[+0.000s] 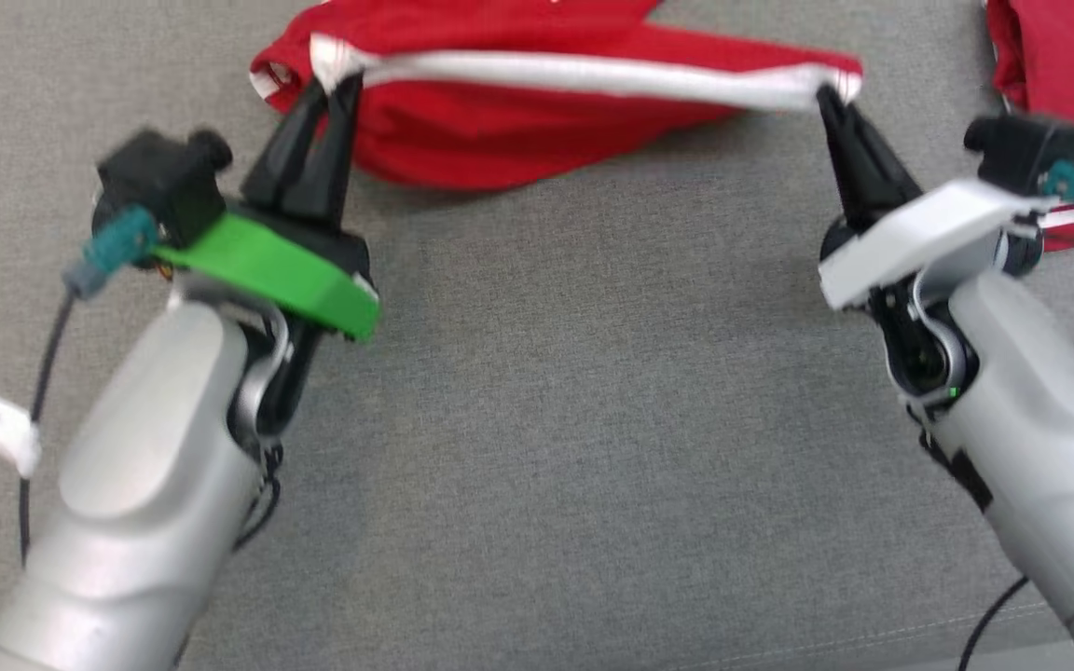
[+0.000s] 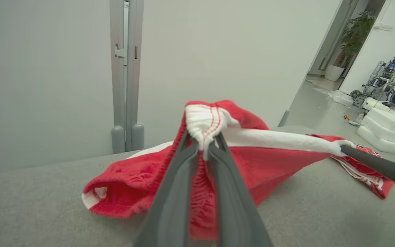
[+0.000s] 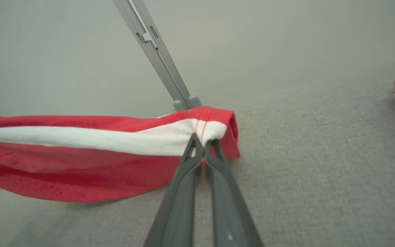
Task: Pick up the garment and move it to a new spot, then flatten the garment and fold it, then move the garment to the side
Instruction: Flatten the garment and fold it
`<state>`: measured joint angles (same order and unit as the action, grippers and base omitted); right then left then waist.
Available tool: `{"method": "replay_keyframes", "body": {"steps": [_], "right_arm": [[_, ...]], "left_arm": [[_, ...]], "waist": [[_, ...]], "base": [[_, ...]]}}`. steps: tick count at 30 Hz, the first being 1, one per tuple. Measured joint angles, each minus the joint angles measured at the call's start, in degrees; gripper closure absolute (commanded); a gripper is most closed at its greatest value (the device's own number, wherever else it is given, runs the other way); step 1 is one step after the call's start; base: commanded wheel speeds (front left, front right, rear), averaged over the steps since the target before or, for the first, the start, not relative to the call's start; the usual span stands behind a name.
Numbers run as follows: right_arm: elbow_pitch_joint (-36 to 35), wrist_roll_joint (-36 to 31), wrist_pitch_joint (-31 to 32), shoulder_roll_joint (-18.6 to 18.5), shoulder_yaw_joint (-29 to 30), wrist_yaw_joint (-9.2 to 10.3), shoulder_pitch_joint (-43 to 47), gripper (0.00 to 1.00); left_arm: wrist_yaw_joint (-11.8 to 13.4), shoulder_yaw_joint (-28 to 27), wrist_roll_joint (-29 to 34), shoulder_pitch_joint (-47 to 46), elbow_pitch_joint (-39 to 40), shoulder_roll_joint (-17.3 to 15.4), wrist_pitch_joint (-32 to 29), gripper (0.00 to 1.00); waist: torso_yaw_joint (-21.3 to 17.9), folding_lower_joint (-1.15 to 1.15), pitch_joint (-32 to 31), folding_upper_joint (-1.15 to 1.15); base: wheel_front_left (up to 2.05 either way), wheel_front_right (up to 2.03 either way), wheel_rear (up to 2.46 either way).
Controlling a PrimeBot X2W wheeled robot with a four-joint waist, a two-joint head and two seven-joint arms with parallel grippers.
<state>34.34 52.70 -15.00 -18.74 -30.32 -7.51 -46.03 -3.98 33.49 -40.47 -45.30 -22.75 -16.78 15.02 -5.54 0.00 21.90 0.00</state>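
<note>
Left gripper clamped on one end of white side stripe of red cloth garment. Right gripper clamped on other end. Band stretched taut between them, above grey fabric surface. Red body sags below, low part probably resting on surface, though blur leaves it unsure.

Judgement: pick-up done, relocation in progress. Set-down, flattening, folding and move aside all left. Second red cloth lies apart, far right.

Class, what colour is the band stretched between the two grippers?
White band on the red garment; clearest in the right wrist view.
</note>
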Motion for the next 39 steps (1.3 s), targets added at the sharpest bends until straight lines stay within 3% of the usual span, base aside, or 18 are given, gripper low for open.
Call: {"method": "replay_keyframes", "body": {"steps": [8, 11, 23, 31, 39], "right_arm": [[-10.1, -1.2, 0.0, -2.8, 2.5, -0.03, 20.7, 1.00], [-13.4, -1.5, 0.0, -3.2, 6.1, -0.03, 28.4, 1.00], [-25.5, -6.3, 2.1, 1.4, 17.7, -0.03, 52.4, 1.00], [-31.9, -8.8, 9.1, 4.6, 25.7, -0.02, 52.6, 1.00], [-30.5, -11.6, 16.0, 3.0, 27.7, 0.00, 36.5, 1.00]], "left_arm": [[0.7, -6.5, 6.1, 24.0, 10.2, 2.7, 0.0, 1.00], [-0.3, -5.3, 9.9, 31.3, 11.8, 3.1, 0.0, 1.00], [-2.5, -5.1, 13.4, 43.5, 11.7, 5.6, 0.0, 1.00], [-3.1, -3.8, 15.3, 43.0, 12.8, 7.3, 0.0, 1.00], [-3.3, -2.5, 14.7, 35.3, 11.9, 8.4, 0.0, 1.00]], "waist": [[0.4, 0.00, -4.0, 0.00], [0.7, 0.00, -5.6, 0.00], [4.1, 0.00, -10.3, 0.00], [5.7, 0.00, -10.9, 0.00], [7.9, 0.00, -10.0, 0.00]], "base": [[0.00, 0.00, 0.00], [0.00, 0.00, 0.00], [0.00, 0.00, 0.00], [0.00, 0.00, 0.00], [0.00, 0.00, 0.00]]}}
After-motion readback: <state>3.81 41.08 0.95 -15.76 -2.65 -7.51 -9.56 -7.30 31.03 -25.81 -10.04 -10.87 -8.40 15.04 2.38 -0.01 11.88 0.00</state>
